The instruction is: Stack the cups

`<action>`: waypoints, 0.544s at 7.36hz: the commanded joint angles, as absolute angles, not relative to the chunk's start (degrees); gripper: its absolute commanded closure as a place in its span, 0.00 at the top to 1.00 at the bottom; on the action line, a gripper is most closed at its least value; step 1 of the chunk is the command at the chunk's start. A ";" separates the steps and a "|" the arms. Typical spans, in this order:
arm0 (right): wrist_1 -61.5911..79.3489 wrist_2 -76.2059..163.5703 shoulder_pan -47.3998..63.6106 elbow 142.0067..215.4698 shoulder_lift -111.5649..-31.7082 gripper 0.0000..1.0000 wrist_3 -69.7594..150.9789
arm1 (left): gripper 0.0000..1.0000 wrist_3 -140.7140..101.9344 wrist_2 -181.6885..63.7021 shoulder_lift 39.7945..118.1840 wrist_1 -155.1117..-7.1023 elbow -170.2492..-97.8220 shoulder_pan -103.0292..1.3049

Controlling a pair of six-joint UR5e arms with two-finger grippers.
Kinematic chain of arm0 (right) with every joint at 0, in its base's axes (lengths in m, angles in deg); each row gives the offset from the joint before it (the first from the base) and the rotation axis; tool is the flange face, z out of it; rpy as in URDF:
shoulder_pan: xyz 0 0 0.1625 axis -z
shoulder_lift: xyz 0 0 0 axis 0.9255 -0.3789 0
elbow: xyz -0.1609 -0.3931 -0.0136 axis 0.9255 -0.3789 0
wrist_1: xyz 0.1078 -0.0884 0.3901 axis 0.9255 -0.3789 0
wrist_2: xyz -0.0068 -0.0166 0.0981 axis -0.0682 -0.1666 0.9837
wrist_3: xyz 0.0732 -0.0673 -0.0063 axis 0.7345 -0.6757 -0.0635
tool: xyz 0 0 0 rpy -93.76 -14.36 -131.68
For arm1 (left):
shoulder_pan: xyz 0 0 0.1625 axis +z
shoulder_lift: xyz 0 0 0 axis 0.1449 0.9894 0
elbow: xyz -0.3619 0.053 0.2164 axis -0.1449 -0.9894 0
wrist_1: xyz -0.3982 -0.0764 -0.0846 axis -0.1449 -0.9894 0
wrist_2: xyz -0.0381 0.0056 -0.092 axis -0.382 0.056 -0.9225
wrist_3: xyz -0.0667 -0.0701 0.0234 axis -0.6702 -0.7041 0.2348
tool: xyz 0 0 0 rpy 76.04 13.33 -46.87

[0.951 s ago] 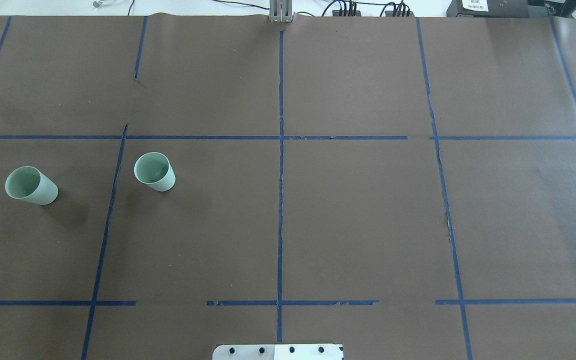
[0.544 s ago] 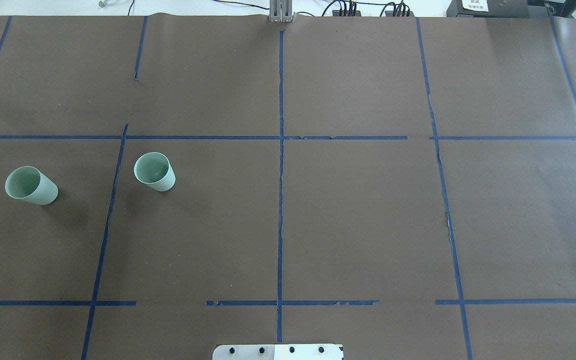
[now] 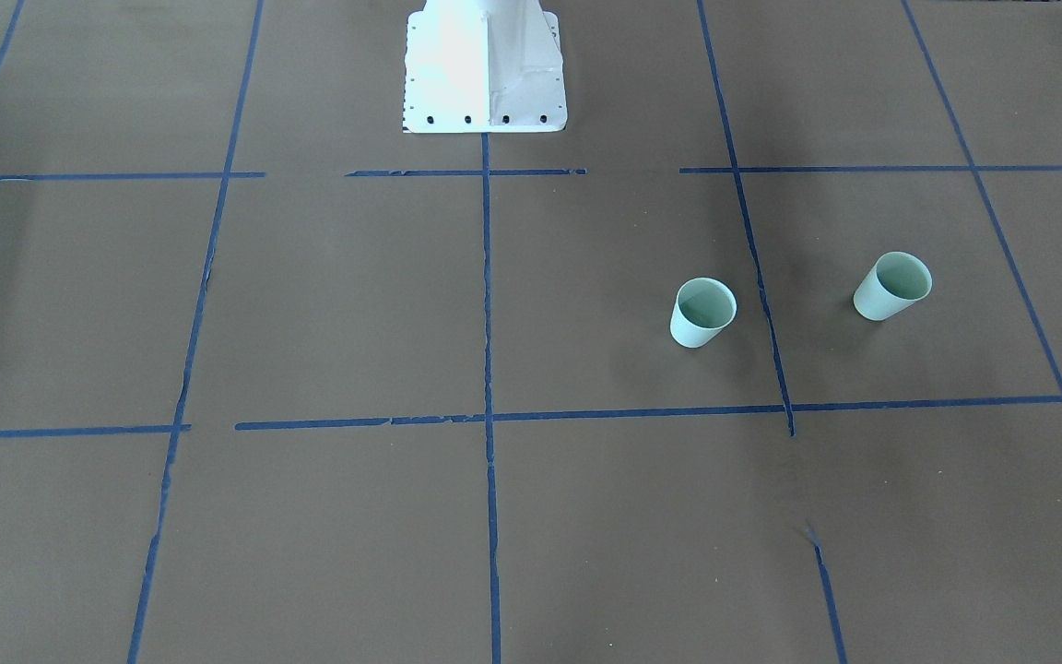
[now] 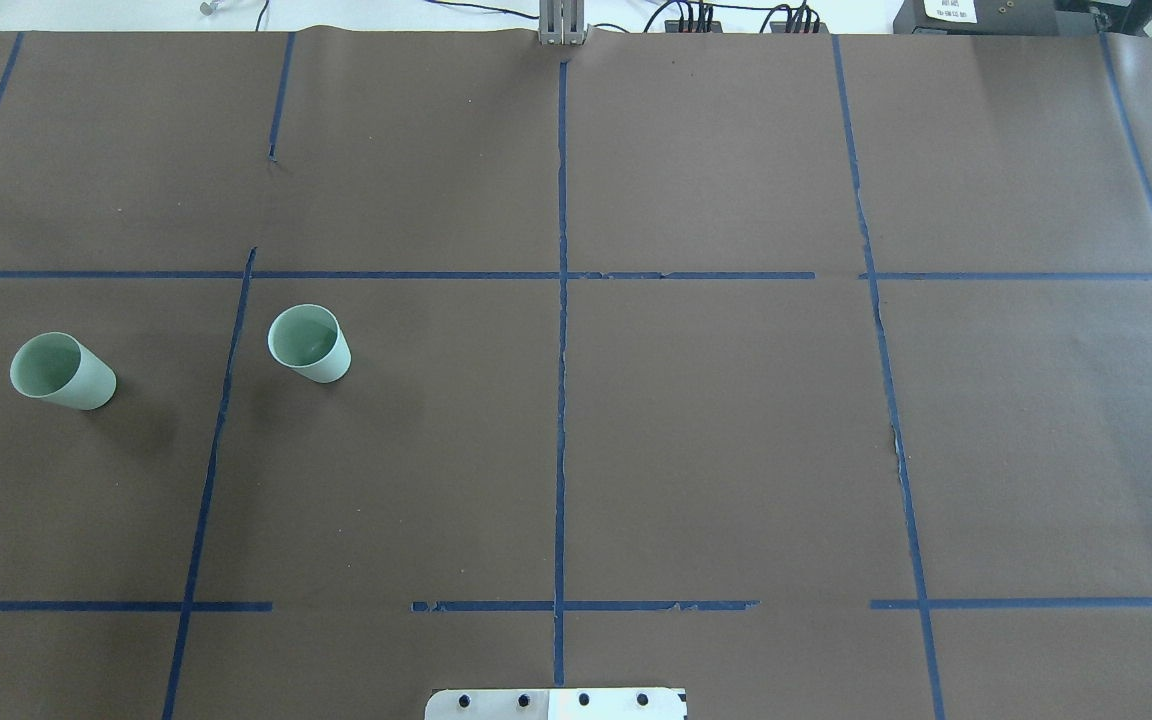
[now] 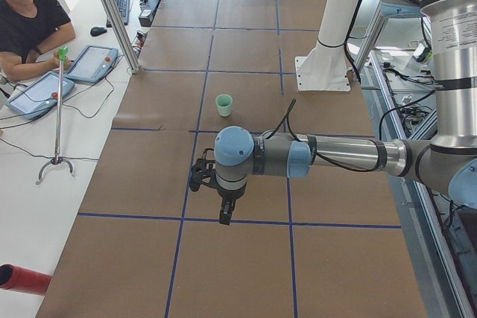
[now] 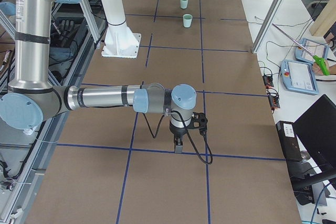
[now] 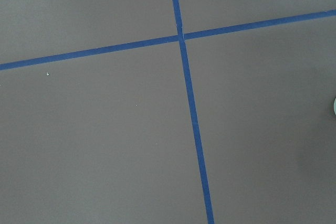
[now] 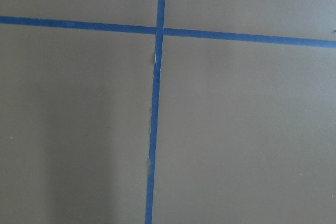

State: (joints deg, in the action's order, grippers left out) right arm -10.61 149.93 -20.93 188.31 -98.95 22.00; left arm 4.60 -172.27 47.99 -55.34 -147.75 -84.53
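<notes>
1. Both cups stand upright and apart on the left half of the bench (image 4: 736, 450). The leftmost cup (image 4: 63, 371) and the second cup (image 4: 309, 343) have a blue tape line (image 4: 214, 450) between them. Nothing is stacked yet.
2. The left claw (image 5: 223, 219) and right claw (image 6: 178, 148) show only in the side views, hanging above the bench. I cannot tell whether either is open or closed.
3. The cups look light and tapered, so I'd worry that an off-centre pinch tips one over and sends it rolling.
4. If I lower one cup out of line, its base could catch the other's rim and topple both.
5. The right claw is well apart from the cups. Sending both arms left risks crowding them.
6. The overhead and front views show no arms at all.
7. From the left end only one cup shows, and the near arm probably covers the other.
8. The left wrist camera shows a pale sliver at its right edge, too little to name. The right wrist camera sees only paper and tape.
</notes>
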 commanded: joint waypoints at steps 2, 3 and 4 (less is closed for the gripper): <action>-10.61 149.86 -20.94 188.31 -98.95 1.00 22.00 | 1.00 3.17 -172.28 47.97 -62.47 -145.55 -84.13; -10.61 149.86 -20.94 188.31 -98.95 1.00 22.00 | 1.00 -3.28 -172.28 48.06 -62.65 -145.63 -83.26; -10.61 149.95 -20.94 188.31 -98.95 1.00 22.00 | 1.00 -9.52 -172.11 48.14 -65.00 -146.50 -77.59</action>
